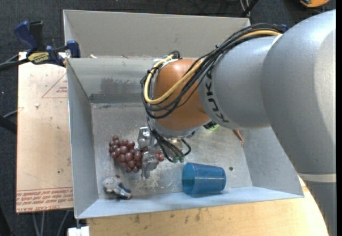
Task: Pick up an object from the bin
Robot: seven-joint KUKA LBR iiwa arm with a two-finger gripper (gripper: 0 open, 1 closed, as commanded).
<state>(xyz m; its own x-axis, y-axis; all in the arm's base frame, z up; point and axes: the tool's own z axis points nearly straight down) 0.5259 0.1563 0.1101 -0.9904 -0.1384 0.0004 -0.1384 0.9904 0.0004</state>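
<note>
the arm (267, 85) comes in from the right and bends down into the grey metal bin (80, 138), its rounded orange cover (176, 96) hanging over the middle of the floor with yellow and black cables (145, 89) looped round it. below the cover the gripper (146, 155) reaches down to the bin floor, left of centre and toward the near wall.

just to its left lies a bunch of dark red grapes (123, 153) — a tight cluster of round beads flat on the floor. the gripper's metal tip is right against the bunch's right edge, touching it or very nearly so, and a bit of the same dark red shows on the gripper's other side. how wide the gripper is open cannot be told, since the metal parts blur into the grapes and the wrist wiring, and whether it has hold of any of the bunch cannot be told either.

a blue cup (203, 179) lies on its side to the right of the gripper, close to the near wall and apart from it. a small grey and white thing (115, 188) sits in the near left corner, below the grapes. a green scrap (212, 127) shows at the cover's right edge.
</note>
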